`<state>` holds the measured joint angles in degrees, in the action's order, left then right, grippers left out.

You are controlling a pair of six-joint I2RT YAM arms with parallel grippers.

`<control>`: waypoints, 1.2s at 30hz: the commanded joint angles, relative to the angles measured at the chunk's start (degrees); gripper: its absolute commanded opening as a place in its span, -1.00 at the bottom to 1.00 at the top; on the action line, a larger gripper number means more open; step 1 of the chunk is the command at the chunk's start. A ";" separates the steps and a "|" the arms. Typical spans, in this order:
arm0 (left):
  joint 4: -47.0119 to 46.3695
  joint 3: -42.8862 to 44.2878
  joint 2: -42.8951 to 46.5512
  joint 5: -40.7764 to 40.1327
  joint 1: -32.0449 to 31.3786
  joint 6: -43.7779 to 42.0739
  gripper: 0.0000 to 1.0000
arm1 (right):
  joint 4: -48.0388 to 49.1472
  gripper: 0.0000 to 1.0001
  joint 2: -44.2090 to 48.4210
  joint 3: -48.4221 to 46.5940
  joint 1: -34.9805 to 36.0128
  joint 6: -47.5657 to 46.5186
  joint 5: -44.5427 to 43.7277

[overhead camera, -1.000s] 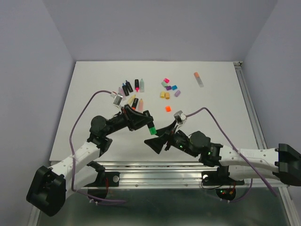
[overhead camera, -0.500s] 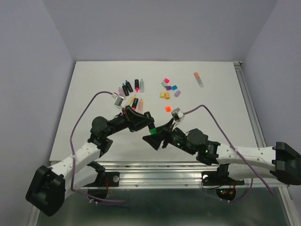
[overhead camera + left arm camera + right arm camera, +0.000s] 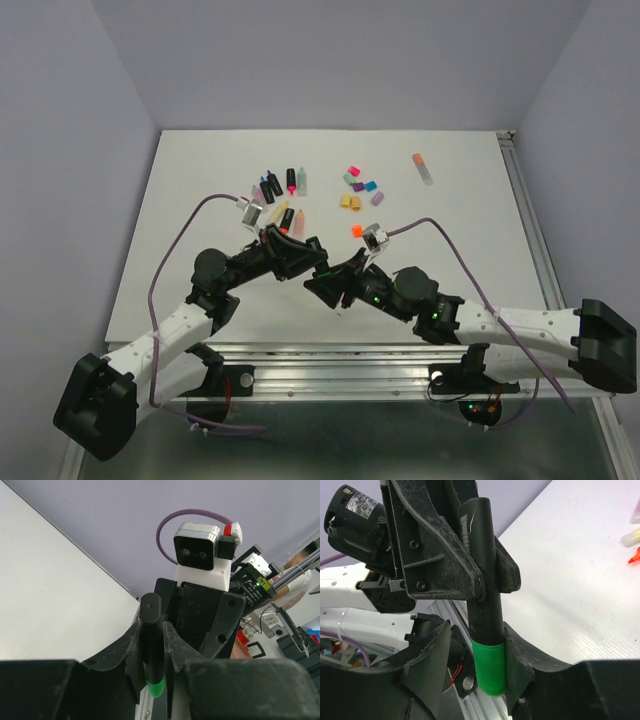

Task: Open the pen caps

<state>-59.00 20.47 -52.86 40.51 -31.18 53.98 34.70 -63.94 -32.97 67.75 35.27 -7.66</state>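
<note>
**Left pincer [image 3: 151, 636] grips a black pen [image 3: 150, 630]; right pincer [image 3: 477, 661] brackets its green cap [image 3: 489, 666]**

Seen from above, two robot arms reach in from the near edge of a white table [image 3: 450, 250]. Their pincers meet near the middle of its front part. Between them they share one short, chunky black pen, held up off the surface.

The left pincer is clamped tight across the middle of the black barrel, one finger on each side. The green cap sits on the end of the pen that points toward the right arm, and it is seated on the barrel.

The right wrist camera shows the right pincer's two fingers standing either side of that green cap. One finger rests against the cap. The other has a thin gap beside it, so the jaws are narrow but not closed on it.

Farther back on the table, left of centre, lies a cluster of pens [image 3: 290, 178], black and pastel, some with bare coloured tips. Just right of them is a scatter of loose caps [image 3: 358, 186] in pink, green, purple, blue, yellow and lilac. A single orange cap [image 3: 357, 231] lies alone, nearer the arms. One pale pen with an orange end [image 3: 424, 168] lies well apart at the far right.
</note>
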 commanded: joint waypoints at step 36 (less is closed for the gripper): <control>4.16 26.02 -26.06 -2.11 21.59 -5.29 -1.00 | 16.54 -0.99 0.93 13.37 13.46 4.64 6.61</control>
<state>-50.98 42.65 -78.37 44.36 -12.60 50.87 46.87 -65.52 -20.49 78.24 40.36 -3.62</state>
